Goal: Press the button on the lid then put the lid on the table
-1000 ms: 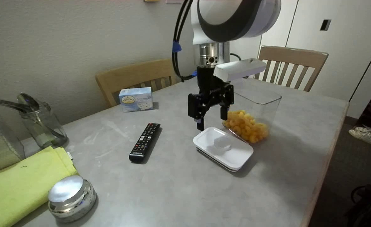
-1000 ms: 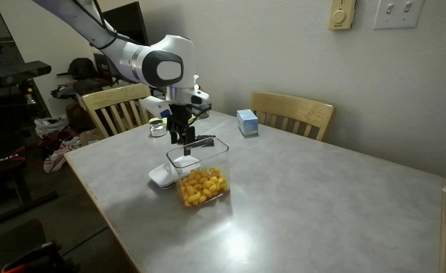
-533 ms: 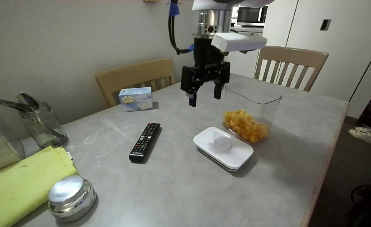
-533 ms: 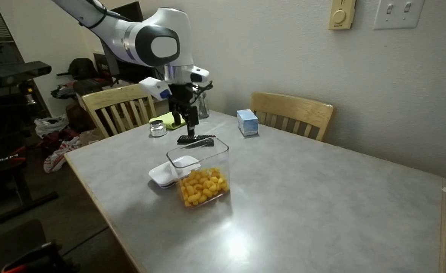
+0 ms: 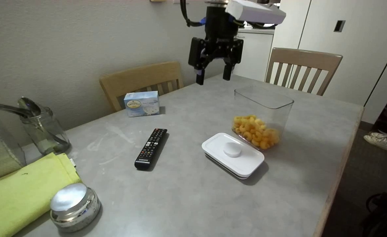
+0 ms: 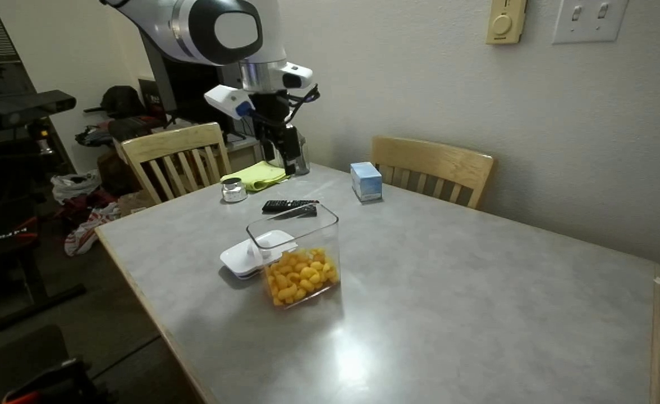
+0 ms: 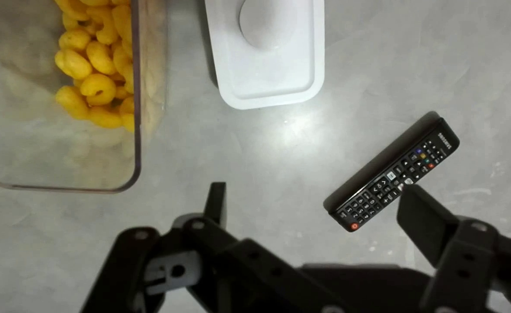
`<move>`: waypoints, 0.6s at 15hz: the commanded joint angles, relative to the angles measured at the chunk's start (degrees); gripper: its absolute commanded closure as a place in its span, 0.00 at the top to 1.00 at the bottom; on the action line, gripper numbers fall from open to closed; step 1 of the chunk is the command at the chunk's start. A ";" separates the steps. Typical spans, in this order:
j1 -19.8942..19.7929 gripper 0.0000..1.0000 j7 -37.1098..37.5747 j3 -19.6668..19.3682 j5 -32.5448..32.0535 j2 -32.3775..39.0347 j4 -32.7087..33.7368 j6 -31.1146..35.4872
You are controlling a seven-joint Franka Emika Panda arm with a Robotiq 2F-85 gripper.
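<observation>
We have free room above the white lid and between it and the Samsung remote control. Just beside the white lid, a clear open-topped container blocks us.

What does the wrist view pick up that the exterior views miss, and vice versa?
Only the wrist view: no extra object, but a look down through the open top of the clear container and readable digits on the remote.

Only the exterior views: the tea box, the silver jar and the wooden chairs.

Shared: that container with its yellow pieces, the remote, the white lid, the grey table and the open tool. The round button is clear in an exterior view and the wrist view.
</observation>
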 commanded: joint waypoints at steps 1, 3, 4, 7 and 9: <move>-1.08 1.00 -2.76 0.28 1.16 -2.81 -2.20 0.20; -0.29 1.00 -0.65 -0.01 -0.02 -1.13 -0.05 -0.18; -0.35 1.00 -0.74 -0.01 -0.02 -1.35 -0.16 -0.18; -0.38 1.00 -0.80 -0.02 -0.01 -1.42 -0.32 -0.18; -0.38 1.00 -0.81 -0.02 -0.01 -1.42 -0.39 -0.18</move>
